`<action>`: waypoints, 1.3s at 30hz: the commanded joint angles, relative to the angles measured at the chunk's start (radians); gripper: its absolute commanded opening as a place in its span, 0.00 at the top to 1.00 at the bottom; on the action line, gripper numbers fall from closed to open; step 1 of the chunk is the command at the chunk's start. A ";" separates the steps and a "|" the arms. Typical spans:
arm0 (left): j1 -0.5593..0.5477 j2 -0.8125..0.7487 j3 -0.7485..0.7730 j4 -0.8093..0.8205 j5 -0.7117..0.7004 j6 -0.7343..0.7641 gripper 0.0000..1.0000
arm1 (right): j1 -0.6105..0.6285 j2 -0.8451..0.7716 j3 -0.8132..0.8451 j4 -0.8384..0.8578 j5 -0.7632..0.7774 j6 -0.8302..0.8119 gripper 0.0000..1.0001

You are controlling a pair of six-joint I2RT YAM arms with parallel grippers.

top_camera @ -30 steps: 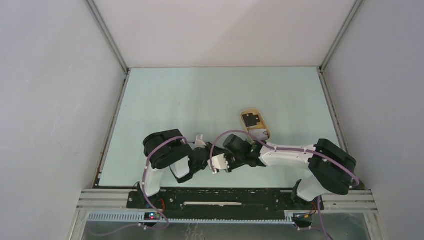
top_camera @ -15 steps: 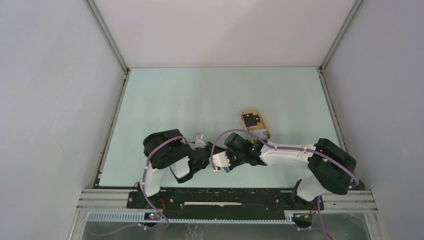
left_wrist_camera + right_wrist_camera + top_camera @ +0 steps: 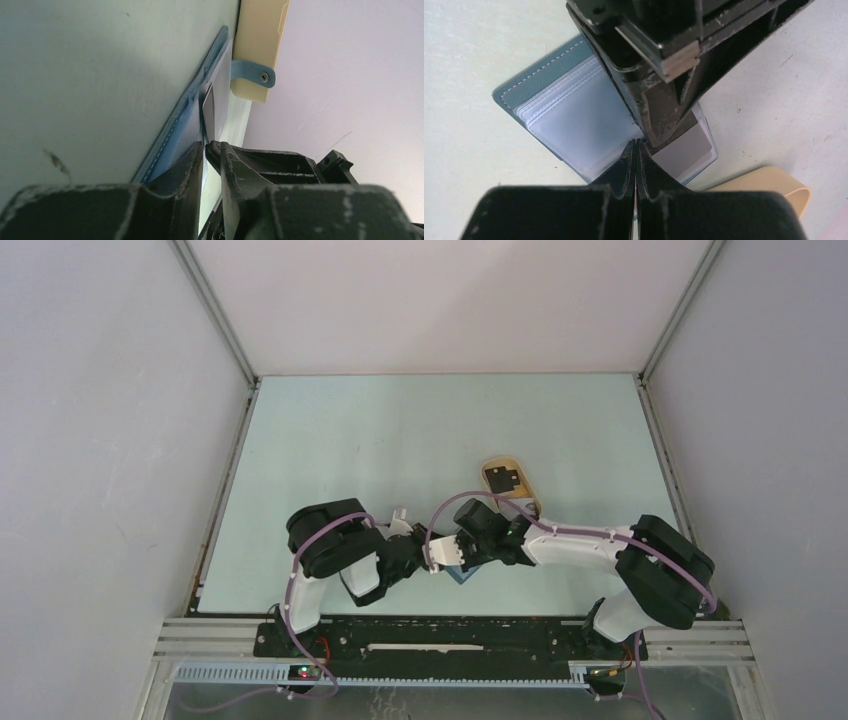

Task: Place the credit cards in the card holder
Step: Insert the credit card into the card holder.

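Observation:
The teal-blue card holder [image 3: 555, 82] lies open on the table, clear pockets up; only a blue corner [image 3: 463, 576] shows from above. A whitish-grey credit card [image 3: 691, 145] sits in its right pocket, seen edge-on in the left wrist view [image 3: 210, 107]. My left gripper [image 3: 212, 147] stands over that pocket, jaws a narrow gap apart, with nothing clearly held. Its finger [image 3: 664, 115] points nearly sideways at the card. My right gripper [image 3: 635, 147] is shut, its tips on the holder's middle fold. Black credit cards [image 3: 502, 477] lie in the beige tray [image 3: 519, 490].
The beige tray [image 3: 769, 182] sits just beyond the holder, and the holder's snap tab [image 3: 252, 75] rests against the tray's rim [image 3: 260, 35]. Both arms crowd together near the table's front edge. The enclosure's walls stand on the left, right and back.
The left jaws have parted slightly. The right wrist has shifted slightly right and a little away from the front edge, uncovering a blue corner of the holder beneath it.

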 commanded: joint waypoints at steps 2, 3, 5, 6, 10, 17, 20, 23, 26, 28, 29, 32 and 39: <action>0.001 0.016 0.011 0.016 0.008 0.016 0.76 | -0.025 -0.018 -0.002 0.010 0.017 -0.006 0.97; 0.001 0.014 0.010 0.018 0.010 0.017 0.76 | -0.028 -0.018 -0.003 0.011 0.017 -0.006 0.97; 0.001 0.015 0.010 0.019 0.011 0.020 0.76 | -0.034 -0.016 -0.002 0.012 0.018 -0.006 0.97; 0.001 0.016 0.010 0.017 0.011 0.020 0.76 | -0.036 -0.016 -0.002 0.013 0.018 -0.004 0.97; 0.003 0.015 0.009 0.017 0.014 0.020 0.79 | -0.048 -0.008 0.005 0.011 0.019 0.009 0.97; 0.003 0.015 0.009 0.014 0.014 0.026 0.91 | -0.061 -0.001 0.016 0.012 0.018 0.034 0.97; 0.002 0.015 0.009 0.014 0.016 0.031 0.95 | -0.067 0.003 0.023 0.015 0.022 0.052 0.97; 0.003 0.015 0.009 0.012 0.014 0.035 0.99 | -0.067 0.017 0.033 0.022 0.040 0.068 0.97; 0.003 0.015 0.009 0.010 0.014 0.042 1.00 | -0.067 0.033 0.044 0.028 0.054 0.094 0.97; 0.003 0.014 0.011 0.008 0.012 0.045 1.00 | -0.068 0.043 0.053 0.034 0.055 0.114 0.97; 0.003 0.014 0.010 0.006 0.011 0.047 1.00 | -0.069 0.047 0.056 0.034 0.080 0.121 0.97; 0.002 0.014 0.010 0.005 0.009 0.051 1.00 | -0.071 0.053 0.062 0.043 0.099 0.138 0.97; 0.003 0.014 0.011 0.000 0.004 0.060 1.00 | -0.105 0.048 0.081 0.036 0.107 0.180 0.97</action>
